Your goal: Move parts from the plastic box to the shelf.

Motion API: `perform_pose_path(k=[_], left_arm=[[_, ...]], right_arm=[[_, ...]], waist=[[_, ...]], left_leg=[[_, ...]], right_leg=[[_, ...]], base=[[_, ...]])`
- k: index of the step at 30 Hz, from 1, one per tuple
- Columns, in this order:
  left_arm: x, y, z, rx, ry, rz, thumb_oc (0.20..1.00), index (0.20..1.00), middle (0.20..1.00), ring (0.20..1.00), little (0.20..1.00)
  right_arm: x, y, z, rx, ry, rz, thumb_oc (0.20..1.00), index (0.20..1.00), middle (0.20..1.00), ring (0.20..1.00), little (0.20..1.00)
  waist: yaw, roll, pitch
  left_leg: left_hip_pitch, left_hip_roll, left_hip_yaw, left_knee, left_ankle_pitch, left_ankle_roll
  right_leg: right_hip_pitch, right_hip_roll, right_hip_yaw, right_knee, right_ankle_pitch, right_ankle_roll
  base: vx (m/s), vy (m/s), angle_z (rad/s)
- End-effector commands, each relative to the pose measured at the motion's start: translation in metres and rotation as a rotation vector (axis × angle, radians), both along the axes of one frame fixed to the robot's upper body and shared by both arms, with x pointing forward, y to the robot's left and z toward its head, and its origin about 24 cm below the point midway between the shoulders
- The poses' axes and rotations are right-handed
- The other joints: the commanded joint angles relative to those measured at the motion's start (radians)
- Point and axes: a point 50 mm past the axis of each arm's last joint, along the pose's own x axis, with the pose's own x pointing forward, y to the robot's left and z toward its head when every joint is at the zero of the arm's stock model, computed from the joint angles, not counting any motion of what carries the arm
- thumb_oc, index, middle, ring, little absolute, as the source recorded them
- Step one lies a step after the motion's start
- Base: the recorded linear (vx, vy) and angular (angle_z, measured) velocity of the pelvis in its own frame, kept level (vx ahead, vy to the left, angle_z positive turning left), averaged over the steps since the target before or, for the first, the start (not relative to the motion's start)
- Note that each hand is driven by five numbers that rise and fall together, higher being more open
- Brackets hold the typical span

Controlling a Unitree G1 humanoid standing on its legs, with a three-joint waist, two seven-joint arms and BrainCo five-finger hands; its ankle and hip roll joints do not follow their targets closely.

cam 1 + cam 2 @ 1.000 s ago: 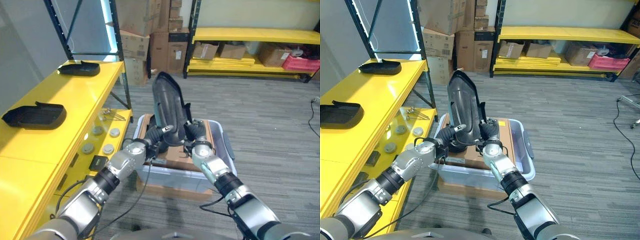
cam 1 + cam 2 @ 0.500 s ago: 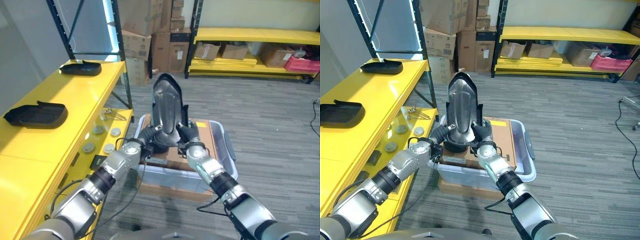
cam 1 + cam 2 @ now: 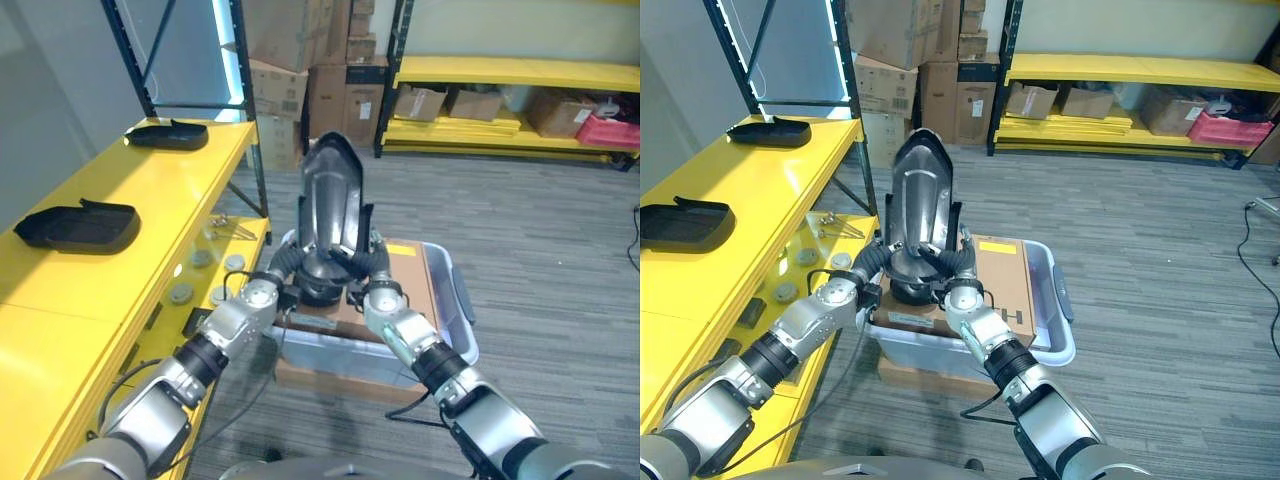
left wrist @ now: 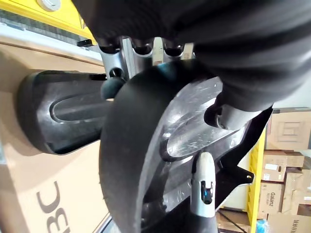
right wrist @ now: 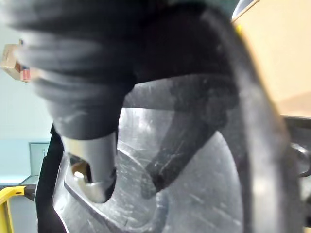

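Grey carpet [image 3: 540, 230] is laid throughout; stacked cardboard boxes [image 3: 310, 75] and yellow racking [image 3: 510, 70] are seen beyond the hands.

- A tall black part [image 3: 330, 205] stands upright at the centre of the frame, held in the left hand above the plastic box [image 3: 452, 325].
- The left hand [image 3: 285, 268] grips its lower left side, fingers curled round the edge; the right hand [image 3: 372, 270] is open at its lower right side.
- A closed cardboard carton [image 3: 405, 285] lies in the box under the part.
- The yellow shelf [image 3: 120, 225] fills the left of the frame, with 2 black parts on it: 1 at mid left [image 3: 75, 226], 1 at upper left [image 3: 167, 135].
- Cardboard boxes [image 3: 320, 75] are stacked at top centre, beside a yellow rack [image 3: 510, 72] at upper right.
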Motion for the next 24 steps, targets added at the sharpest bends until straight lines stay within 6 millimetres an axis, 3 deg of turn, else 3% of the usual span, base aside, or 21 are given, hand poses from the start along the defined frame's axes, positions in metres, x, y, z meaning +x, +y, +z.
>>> perform_pose_path(k=[1, 7, 8, 10, 14, 16, 17, 21, 23, 24], left_arm=[[0.017, -0.011, 0.078, -0.214, -0.351, 0.000, 0.200, 0.200, 0.200, 0.200, 0.200], [0.016, 0.041, 0.082, -0.168, -0.450, 0.145, 0.200, 0.200, 0.200, 0.200, 0.200], [0.011, 0.066, 0.081, -0.140, -0.486, 0.209, 0.200, 0.200, 0.200, 0.200, 0.200], [0.009, 0.074, 0.082, -0.127, -0.502, 0.232, 0.200, 0.200, 0.200, 0.200, 0.200], [-0.011, 0.125, 0.086, -0.048, -0.577, 0.349, 0.200, 0.200, 0.200, 0.200, 0.200], [-0.019, 0.139, 0.091, -0.014, -0.603, 0.382, 0.200, 0.200, 0.200, 0.200, 0.200], [-0.027, 0.153, 0.095, 0.005, -0.620, 0.413, 0.200, 0.200, 0.200, 0.200, 0.200], [-0.040, 0.170, 0.104, 0.004, -0.649, 0.438, 0.200, 0.200, 0.200, 0.200, 0.200], [-0.048, 0.178, 0.111, -0.006, -0.678, 0.442, 0.200, 0.200, 0.200, 0.200, 0.200], [-0.048, 0.178, 0.111, -0.008, -0.680, 0.442, 0.200, 0.200, 0.200, 0.200, 0.200]], right_arm=[[0.012, -0.028, 0.015, -0.051, -0.049, -0.073, 1.000, 1.000, 1.000, 1.000, 1.000], [-0.017, -0.075, -0.025, -0.122, 0.081, -0.124, 1.000, 1.000, 1.000, 1.000, 1.000], [-0.035, -0.090, -0.044, -0.148, 0.149, -0.131, 1.000, 1.000, 1.000, 1.000, 1.000], [-0.041, -0.093, -0.050, -0.163, 0.178, -0.126, 1.000, 1.000, 1.000, 1.000, 1.000], [-0.085, -0.109, -0.093, -0.244, 0.372, -0.072, 1.000, 1.000, 1.000, 1.000, 1.000], [-0.102, -0.112, -0.110, -0.247, 0.465, -0.058, 1.000, 1.000, 1.000, 1.000, 1.000], [-0.120, -0.113, -0.126, -0.293, 0.548, -0.024, 1.000, 1.000, 1.000, 1.000, 1.000], [-0.153, -0.115, -0.153, -0.382, 0.706, -0.006, 1.000, 1.000, 1.000, 1.000, 1.000], [-0.183, -0.125, -0.173, -0.385, 0.850, -0.055, 1.000, 1.000, 1.000, 1.000, 1.000], [-0.186, -0.126, -0.175, -0.380, 0.867, -0.058, 1.000, 1.000, 1.000, 1.000, 1.000]], waist=[[0.037, 0.018, -0.025], [0.035, 0.019, -0.022], [0.037, 0.020, -0.019], [0.037, 0.019, -0.019], [0.048, 0.025, -0.012], [0.056, 0.026, -0.008], [0.066, 0.028, -0.005], [0.092, 0.030, 0.002], [0.111, 0.033, 0.007], [0.112, 0.033, 0.006]], left_leg=[[0.039, -0.010, -0.046, 0.002, -0.114, 0.003], [0.029, -0.010, -0.051, -0.002, -0.109, 0.004], [0.023, -0.011, -0.054, -0.002, -0.108, 0.005], [0.020, -0.012, -0.055, -0.002, -0.107, 0.005], [0.001, -0.016, -0.068, -0.002, -0.102, 0.008], [-0.007, -0.019, -0.076, -0.002, -0.100, 0.008], [-0.017, -0.024, -0.088, -0.002, -0.098, 0.010], [-0.029, -0.037, -0.111, -0.002, -0.098, 0.014], [-0.039, -0.047, -0.136, -0.002, -0.097, 0.020], [-0.041, -0.048, -0.138, -0.002, -0.097, 0.020]], right_leg=[[0.015, 0.013, -0.038, 0.001, -0.085, 0.036], [0.009, 0.013, -0.041, 0.001, -0.086, 0.038], [0.006, 0.012, -0.043, 0.001, -0.085, 0.039], [0.003, 0.012, -0.043, 0.001, -0.085, 0.040], [-0.003, 0.007, -0.055, 0.004, -0.085, 0.043], [-0.006, 0.004, -0.058, 0.008, -0.087, 0.045], [-0.010, -0.002, -0.063, 0.014, -0.087, 0.049], [-0.012, -0.014, -0.074, 0.021, -0.085, 0.057], [-0.016, -0.019, -0.073, 0.035, -0.091, 0.062], [-0.017, -0.019, -0.073, 0.037, -0.091, 0.062]], base=[[0.00, 0.000, 0.00], [-0.01, 0.004, 0.00], [-0.04, 0.022, 0.00], [-0.03, 0.017, 0.00], [-0.05, 0.029, 0.04], [-0.06, 0.033, 0.12], [-0.07, 0.041, 0.19], [-0.05, 0.043, 0.17], [-0.05, 0.033, 0.26], [-0.04, 0.020, 0.10]])
